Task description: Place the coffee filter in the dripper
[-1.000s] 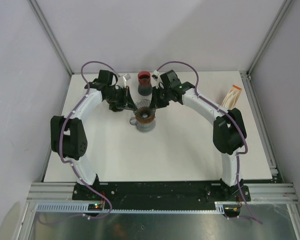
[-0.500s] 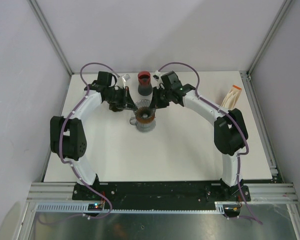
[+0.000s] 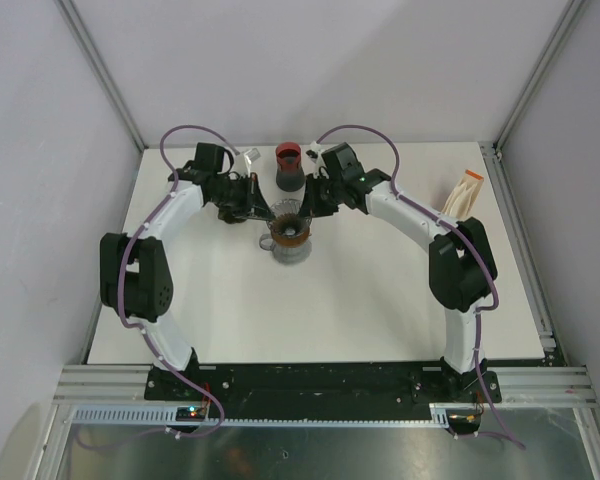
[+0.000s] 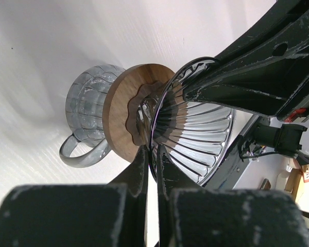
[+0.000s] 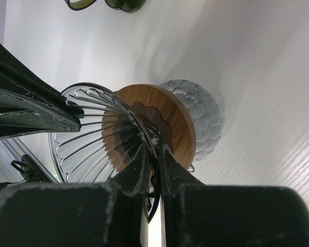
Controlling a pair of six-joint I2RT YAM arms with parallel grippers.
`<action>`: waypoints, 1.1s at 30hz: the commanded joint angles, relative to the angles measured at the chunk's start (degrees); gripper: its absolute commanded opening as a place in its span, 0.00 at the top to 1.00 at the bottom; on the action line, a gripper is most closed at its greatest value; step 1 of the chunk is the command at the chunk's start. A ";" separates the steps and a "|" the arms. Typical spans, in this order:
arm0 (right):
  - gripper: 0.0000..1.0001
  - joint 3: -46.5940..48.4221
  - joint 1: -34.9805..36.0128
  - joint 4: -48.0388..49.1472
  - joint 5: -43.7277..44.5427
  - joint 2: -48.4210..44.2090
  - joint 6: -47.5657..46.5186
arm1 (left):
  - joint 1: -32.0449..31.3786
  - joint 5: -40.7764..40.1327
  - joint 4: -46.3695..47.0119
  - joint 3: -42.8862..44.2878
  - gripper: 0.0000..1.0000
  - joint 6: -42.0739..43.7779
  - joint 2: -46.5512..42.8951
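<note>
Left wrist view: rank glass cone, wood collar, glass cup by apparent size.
1. glass cone, largest, but nearest the camera.
2-3. wood collar and glass cup look alike; the cone hides part of the collar, so no ranking.

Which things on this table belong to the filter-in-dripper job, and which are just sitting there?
Job in hand:
glass dripper
beige filter stack at the table's right edge, untouched
left arm and right arm, jaws shut on the dripper's rim

Lying about:
red-topped grey container behind the dripper
</note>
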 commanded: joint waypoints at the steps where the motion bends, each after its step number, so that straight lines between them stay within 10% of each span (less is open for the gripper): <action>1: 1.00 -1.90 1.85 -4.85 3.51 3.01 -3.80 | -0.53 -9.65 -5.28 -1.06 0.96 6.43 3.34; 15: 1.00 2.71 1.76 -6.74 3.18 2.57 -3.68 | -0.38 -6.59 -5.25 8.12 0.51 5.55 2.45; 26: 0.97 5.72 1.25 -8.32 3.54 2.20 -4.19 | -0.38 -6.57 -5.28 10.56 0.47 6.07 2.01; 33: 0.76 8.05 1.25 -8.92 2.35 3.77 -4.34 | -0.37 -7.41 -5.32 10.77 0.47 6.35 1.45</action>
